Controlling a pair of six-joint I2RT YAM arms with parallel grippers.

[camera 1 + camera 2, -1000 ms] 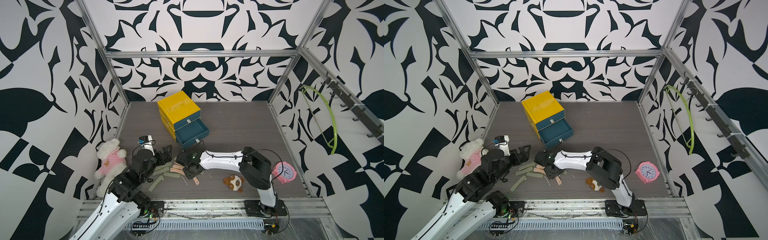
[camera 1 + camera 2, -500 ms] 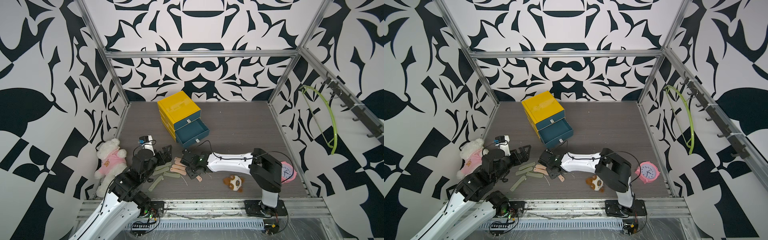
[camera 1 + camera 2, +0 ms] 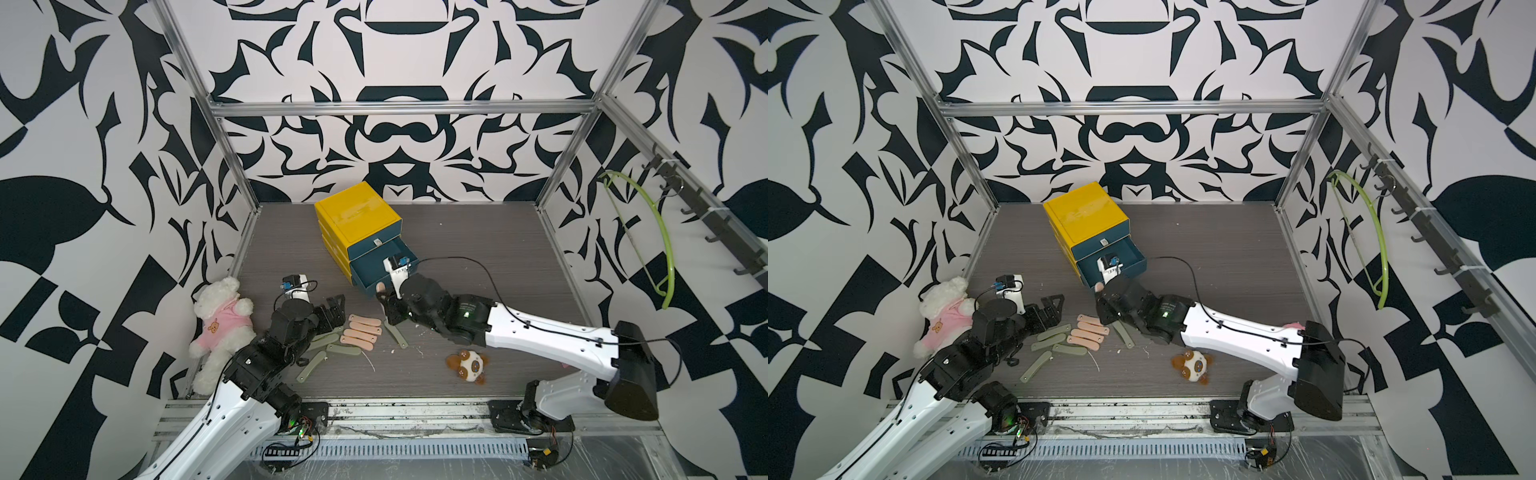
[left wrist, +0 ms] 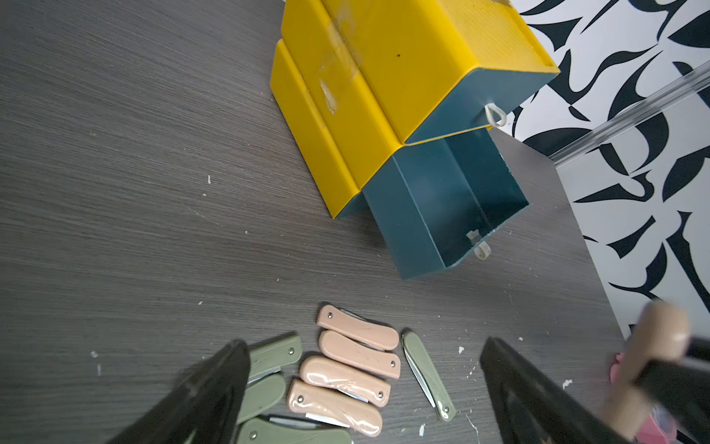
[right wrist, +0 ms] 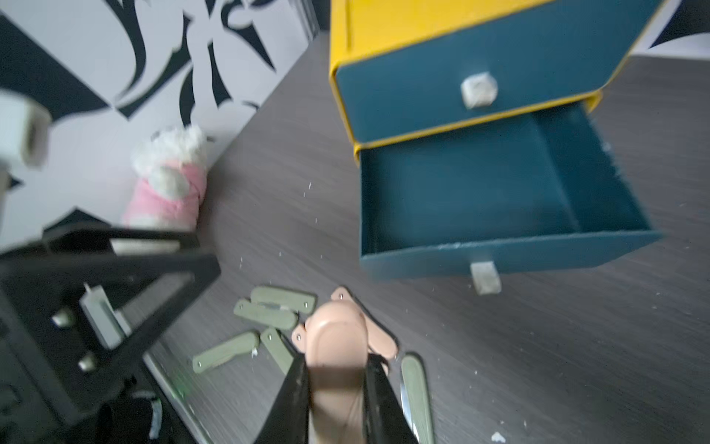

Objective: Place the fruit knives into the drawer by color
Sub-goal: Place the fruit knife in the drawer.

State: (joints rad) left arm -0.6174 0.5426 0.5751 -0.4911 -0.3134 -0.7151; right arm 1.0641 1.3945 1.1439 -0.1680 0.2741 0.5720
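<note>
Toys: both top views, white bear (image 3: 222, 324) at lower left, brown plush (image 3: 466, 365) below the right arm (image 3: 540, 332).
Counter (image 3: 498, 232): grey woodgrain, patterned walls (image 3: 395, 62) around.
Left hand (image 4: 364, 345): left wrist view, spread over fruit knives (image 4: 345, 374) at bottom.
Right hand (image 5: 338, 359): right wrist view, pinching peach knife (image 5: 336, 326), open drawer (image 5: 480, 184) upper right.

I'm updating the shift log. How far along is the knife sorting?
Done: nothing visible; the open drawer is empty, the top drawer is closed. In hand: the right claw grips one peach knife near that drawer. Remaining: four peach knives and several green knives on the table; the left claw is open above them.
</note>
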